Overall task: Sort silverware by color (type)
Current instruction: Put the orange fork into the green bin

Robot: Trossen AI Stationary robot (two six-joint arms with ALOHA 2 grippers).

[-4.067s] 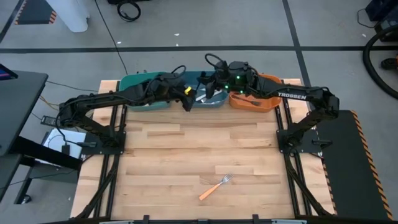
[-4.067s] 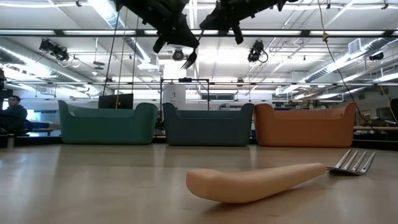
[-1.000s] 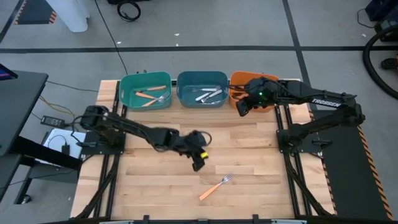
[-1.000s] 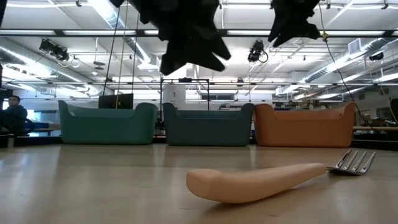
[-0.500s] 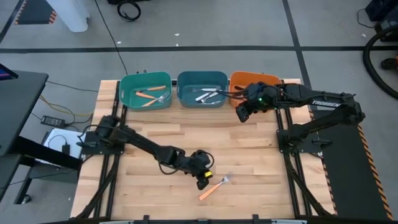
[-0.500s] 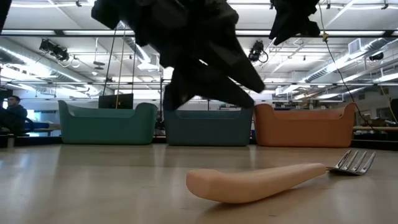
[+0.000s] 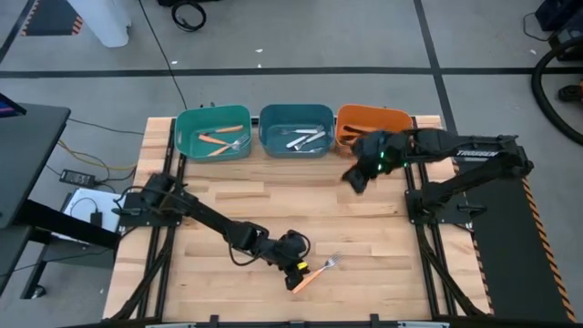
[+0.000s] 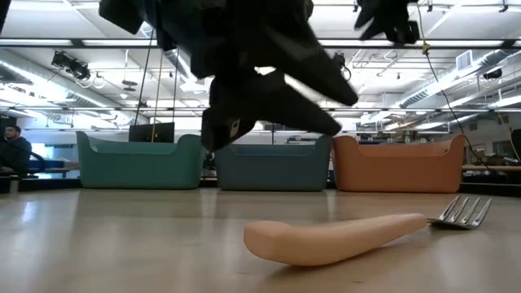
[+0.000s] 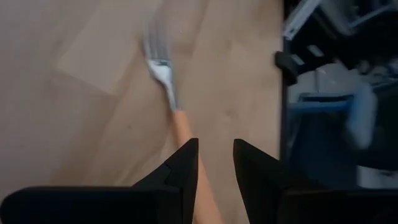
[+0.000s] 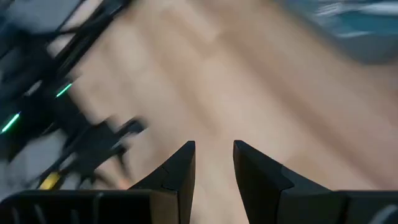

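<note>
One orange-handled fork (image 7: 316,271) with a silver head lies flat on the table near the near edge. In the low view this fork (image 8: 342,238) fills the foreground. My left gripper (image 7: 298,270) hangs open just above its handle end. In the left wrist view the orange handle (image 9: 181,129) runs up between the two fingers of my left gripper (image 9: 216,149), and the silver head (image 9: 159,65) points away. The low view shows a gap between fingers and fork. My right gripper (image 7: 354,179) is open, in the air in front of the orange bin (image 7: 393,117).
Three bins stand in a row at the far edge. The green bin (image 7: 212,133) holds orange-handled forks, the blue bin (image 7: 295,130) holds silver ones, and the right arm partly covers the orange bin. Bare wood lies between the bins and the fork.
My left gripper has swept from the bins toward the near edge and the fork, coming lower until it is over the handle end. My right gripper has drifted from the orange bin toward the near edge. The fork has stayed where it was.
</note>
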